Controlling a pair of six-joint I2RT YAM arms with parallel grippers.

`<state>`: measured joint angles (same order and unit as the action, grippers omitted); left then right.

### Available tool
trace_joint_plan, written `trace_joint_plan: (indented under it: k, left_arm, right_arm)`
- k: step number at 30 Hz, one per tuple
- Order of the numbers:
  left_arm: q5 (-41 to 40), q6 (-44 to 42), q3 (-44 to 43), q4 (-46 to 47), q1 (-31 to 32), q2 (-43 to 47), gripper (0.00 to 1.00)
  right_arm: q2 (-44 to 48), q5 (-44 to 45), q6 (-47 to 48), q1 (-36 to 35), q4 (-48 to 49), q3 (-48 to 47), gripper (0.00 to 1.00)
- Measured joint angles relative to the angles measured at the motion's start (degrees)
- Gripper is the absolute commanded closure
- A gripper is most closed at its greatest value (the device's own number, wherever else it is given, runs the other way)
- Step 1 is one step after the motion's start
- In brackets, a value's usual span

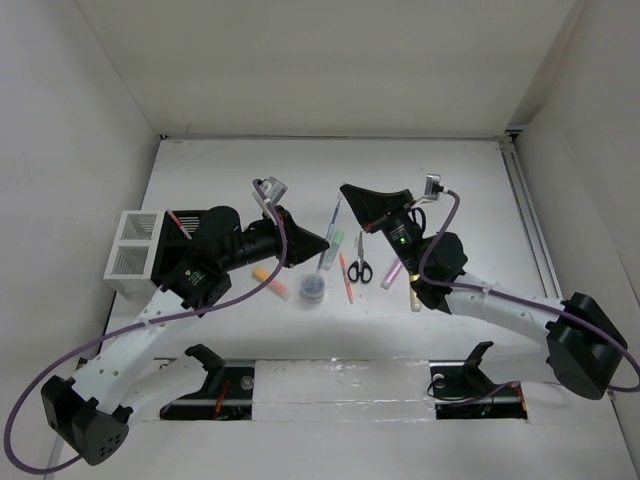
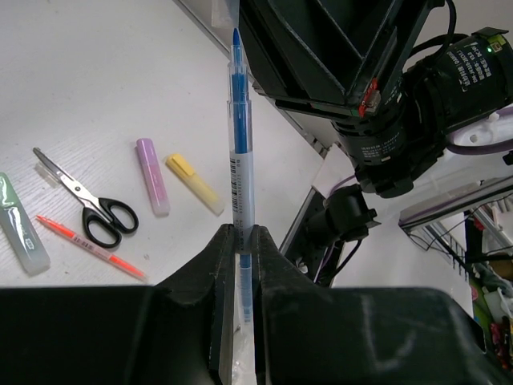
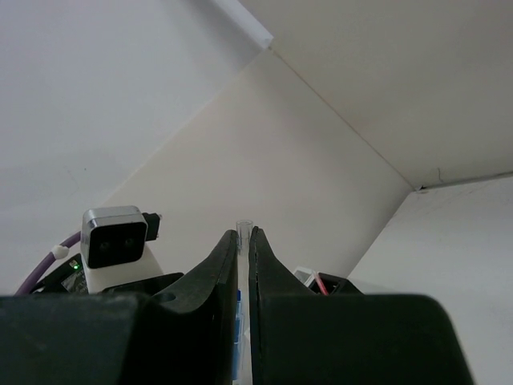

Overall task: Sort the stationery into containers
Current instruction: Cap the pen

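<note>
Two hands on one blue pen (image 2: 240, 160).
Left hand (image 2: 239, 234) pinches its near barrel; right hand (image 3: 243, 237) pinches the far end, largely hidden between its fingers.

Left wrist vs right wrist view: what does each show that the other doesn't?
Only left wrist: scissors, pink highlighter, yellow highlighter, green highlighter and an orange pen lying on the table, plus the right arm's black wrist. Only right wrist: the left arm's camera module and bare enclosure walls. Both: the blue pen, pinched in the left gripper and in the right gripper.
</note>
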<state>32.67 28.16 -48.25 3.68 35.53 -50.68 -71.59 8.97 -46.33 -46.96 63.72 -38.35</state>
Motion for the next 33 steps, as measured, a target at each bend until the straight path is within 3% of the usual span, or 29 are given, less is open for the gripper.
trace_joint_plan:
  k: [18,33]
  left_arm:
    - [-2.6,0.0,0.02,0.26,0.11,1.31,1.0]
    - [-5.29,-2.56,-1.44,-1.46,0.13,-0.87,1.0]
  right_arm:
    - [-0.37,-1.97,-4.13,0.0,1.05,0.0,1.0]
    - [-1.2,-6.29,-4.37,0.42,-3.89,-1.27,1.0]
